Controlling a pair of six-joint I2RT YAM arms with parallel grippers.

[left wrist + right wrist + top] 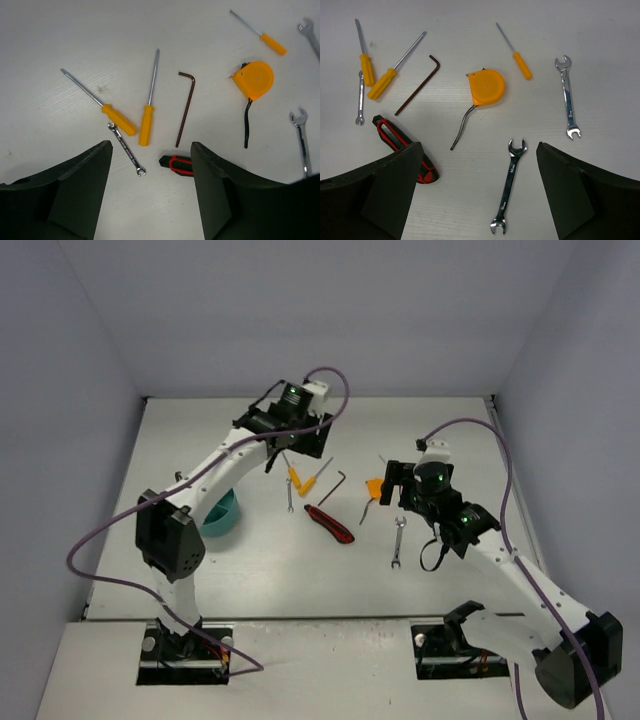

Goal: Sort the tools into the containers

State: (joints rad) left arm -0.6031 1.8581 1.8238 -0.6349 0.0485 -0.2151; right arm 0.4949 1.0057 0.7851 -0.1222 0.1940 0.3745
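The left arm (225,465) extended forward, left gripper (151,150) facing down, jaws partly open. The right arm (520,575) bent inward, right gripper (479,150) facing down, jaws parted wider.

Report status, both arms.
Left gripper open, right gripper open, both empty. Tools loose on table. Bowl partly hidden behind left arm.

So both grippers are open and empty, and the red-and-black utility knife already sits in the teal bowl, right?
No. The utility knife lies on the table, outside the teal bowl, as the top external view shows. The left gripper and right gripper are open and empty.
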